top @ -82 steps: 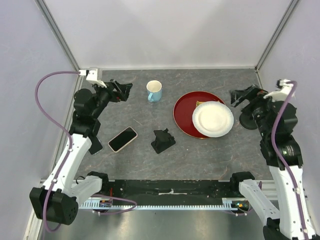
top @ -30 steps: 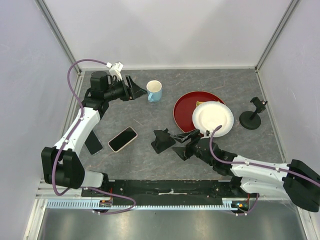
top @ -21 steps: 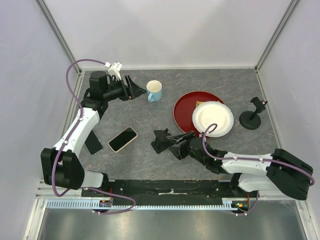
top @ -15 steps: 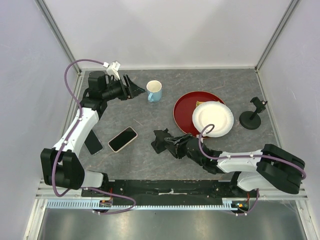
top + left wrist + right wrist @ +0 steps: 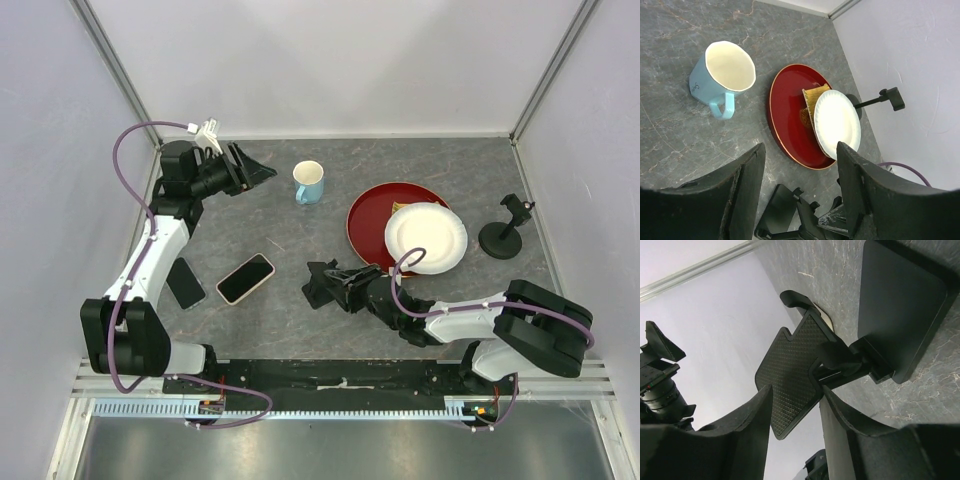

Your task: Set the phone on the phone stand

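Bright, even light, soft faint shadows — wrist views sharp mid-frame, near fingers dark and blurred.

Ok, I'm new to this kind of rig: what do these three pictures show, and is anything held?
Two robot arms bolted at the table's near edge, each ending in a two-finger gripper. One picture looks down from above; the other two come from cameras on the wrists, so the dark shapes at their lower edges are the arm's own fingers. On the table lie the phone, the phone stand, a blue mug, a red plate with a white plate overlapping it, a pole stand and a dark flat object at left. The left gripper is open at the far left, facing the mug. The right gripper is open, low beside the phone stand, which fills its wrist view. Nothing is held; the phone lies flat, apart from the stand.
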You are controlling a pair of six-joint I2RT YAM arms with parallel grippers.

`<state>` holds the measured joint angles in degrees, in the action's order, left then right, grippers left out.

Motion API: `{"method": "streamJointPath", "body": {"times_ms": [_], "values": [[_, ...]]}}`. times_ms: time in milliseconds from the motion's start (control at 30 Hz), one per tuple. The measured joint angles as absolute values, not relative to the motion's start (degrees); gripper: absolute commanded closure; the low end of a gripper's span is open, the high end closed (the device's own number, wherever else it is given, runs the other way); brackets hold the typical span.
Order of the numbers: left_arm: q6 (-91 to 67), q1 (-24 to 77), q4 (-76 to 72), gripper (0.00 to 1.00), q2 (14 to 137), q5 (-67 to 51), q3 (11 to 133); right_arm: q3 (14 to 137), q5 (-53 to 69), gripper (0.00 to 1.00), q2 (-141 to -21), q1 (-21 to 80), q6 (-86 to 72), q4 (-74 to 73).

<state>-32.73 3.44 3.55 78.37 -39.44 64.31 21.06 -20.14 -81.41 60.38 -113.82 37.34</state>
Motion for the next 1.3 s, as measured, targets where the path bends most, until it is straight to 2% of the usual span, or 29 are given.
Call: {"method": "streamJointPath", "body": {"times_ms": [133, 267, 533, 567, 833, 1100, 1300], "values": [[-33.56, 3.07, 2.79, 0.36, 78.37, -39.7, 64.12, 21.06, -21.47, 0.54, -81.38, 60.53, -113.82, 37.34], [-34.15, 2.87, 2.61, 0.36, 78.37, -40.25, 63.99, 21.06, -22.33, 0.69, -81.38, 60.55, -113.78, 37.3], [-34.7, 2.59, 1.3, 0.37, 78.37, -40.73, 63.66, 21.06, -22.76, 0.92, -81.34, 60.58, -114.72, 38.85], [-34.7, 2.59, 1.3, 0.37, 78.37, -40.73, 63.66, 21.06, -22.39, 0.99, -81.19, 60.6, -114.93, 39.35], [-34.96, 2.59, 1.04, 0.37, 78.37, -40.99, 63.64, 17.04, -18.65, 1.0, -79.46, 60.47, -114.78, 43.92], [-35.46, 2.31, 0.08, 0.37, 78.37, -41.21, 63.35, 12.19, -5.98, 1.0, -80.29, 59.42, -114.3, 52.86], [-35.77, 2.33, -0.32, 0.37, 78.39, -41.58, 63.35, 11.86, -3.18, 1.0, -69.08, 62.28, -113.54, 43.27]]}}
